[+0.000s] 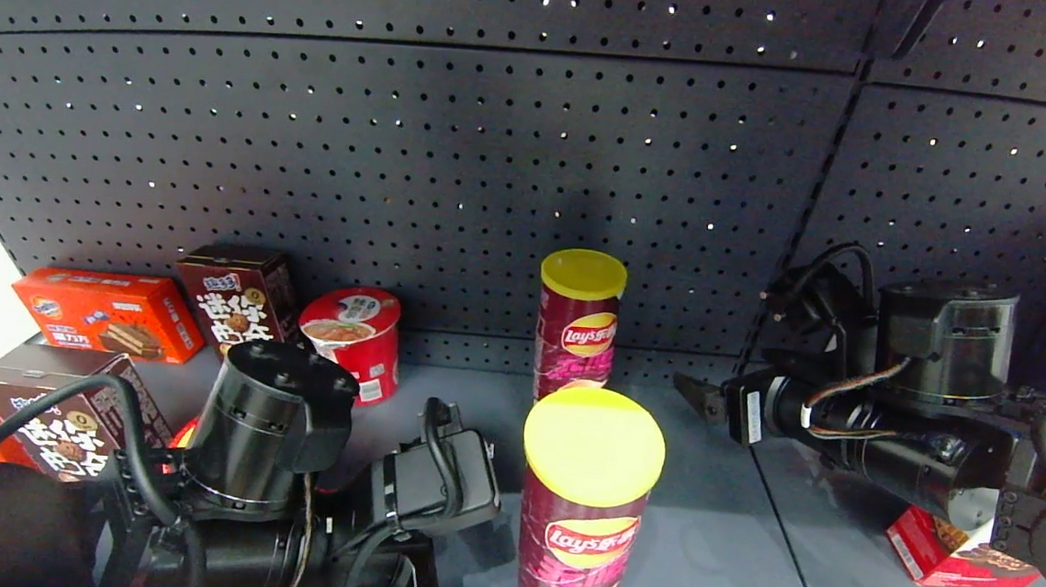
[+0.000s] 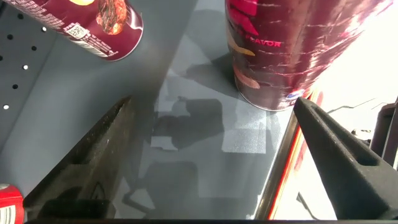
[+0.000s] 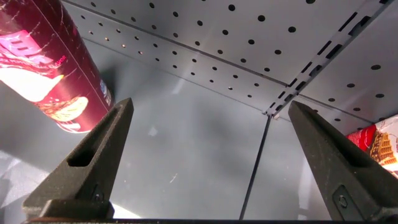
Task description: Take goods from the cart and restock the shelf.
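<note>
Currently we list two chip cans on the shelf deck (image 1: 726, 547), both upright with yellow lids shut, so their contents are hidden. The front can (image 1: 589, 510) stands near the deck's front edge. The rear can (image 1: 579, 325) stands behind it, close to the pegboard back panel (image 1: 405, 138), and the two are apart. Our left gripper (image 2: 211, 162) hangs low over the deck with its fingers spread wide and nothing between them; the front can stands just past the fingertips, untouched. Our right gripper (image 3: 208, 162) is held to the right of the rear can and apart from it, likewise spread and empty. To the left we count a red noodle cup (image 1: 355, 328) with its lid sealed, a brown biscuit box (image 1: 237, 297) upright just beside it, an orange box (image 1: 107, 310) lying flat farther left, and a second brown box (image 1: 63, 413) nearer the front; all are closed. At the far right a red box (image 1: 956, 549) lies flat on the deck, partly under our right arm. The deck is plain grey, with a seam running front to back to the right of the cans. The back panel is dark and perforated, divided by a slotted upright (image 1: 824, 195).
</note>
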Controlling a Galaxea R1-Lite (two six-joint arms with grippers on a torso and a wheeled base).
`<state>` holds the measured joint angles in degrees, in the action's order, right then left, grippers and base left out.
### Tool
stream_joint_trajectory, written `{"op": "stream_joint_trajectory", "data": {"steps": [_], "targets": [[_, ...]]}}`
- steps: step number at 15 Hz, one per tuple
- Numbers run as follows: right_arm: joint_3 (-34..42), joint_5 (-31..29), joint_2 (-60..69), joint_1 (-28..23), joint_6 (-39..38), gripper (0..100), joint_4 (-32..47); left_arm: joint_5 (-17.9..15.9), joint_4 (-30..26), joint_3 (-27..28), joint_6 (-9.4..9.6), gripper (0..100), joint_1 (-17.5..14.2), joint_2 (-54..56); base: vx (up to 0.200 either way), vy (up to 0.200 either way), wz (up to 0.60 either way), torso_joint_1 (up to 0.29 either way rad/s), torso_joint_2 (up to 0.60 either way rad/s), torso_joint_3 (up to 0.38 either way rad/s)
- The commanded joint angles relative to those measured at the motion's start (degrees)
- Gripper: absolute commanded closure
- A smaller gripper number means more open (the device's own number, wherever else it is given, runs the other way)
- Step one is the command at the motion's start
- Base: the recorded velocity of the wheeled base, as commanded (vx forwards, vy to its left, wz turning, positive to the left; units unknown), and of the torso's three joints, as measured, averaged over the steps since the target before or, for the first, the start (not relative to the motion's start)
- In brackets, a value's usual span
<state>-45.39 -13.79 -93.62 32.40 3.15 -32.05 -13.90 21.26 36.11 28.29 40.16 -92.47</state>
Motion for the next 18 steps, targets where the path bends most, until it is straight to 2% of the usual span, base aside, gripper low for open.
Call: {"op": "stream_joint_trajectory", "data": {"steps": [1, 18], "targets": [[0.03, -0.01, 0.02, 0.03, 0.02, 0, -0.03, 0.01, 0.01, 0.01, 0.01, 0, 0.10, 0.00, 0.000, 0.000, 0.00, 0.000, 0.00, 0.000], [0.91, -0.01, 0.20, -0.06, -0.07, 0, -0.12, 0.01, 0.18, 0.63, 0.01, 0, 0.01, -1.93, 0.000, 0.000, 0.00, 0.000, 0.00, 0.000]]}}
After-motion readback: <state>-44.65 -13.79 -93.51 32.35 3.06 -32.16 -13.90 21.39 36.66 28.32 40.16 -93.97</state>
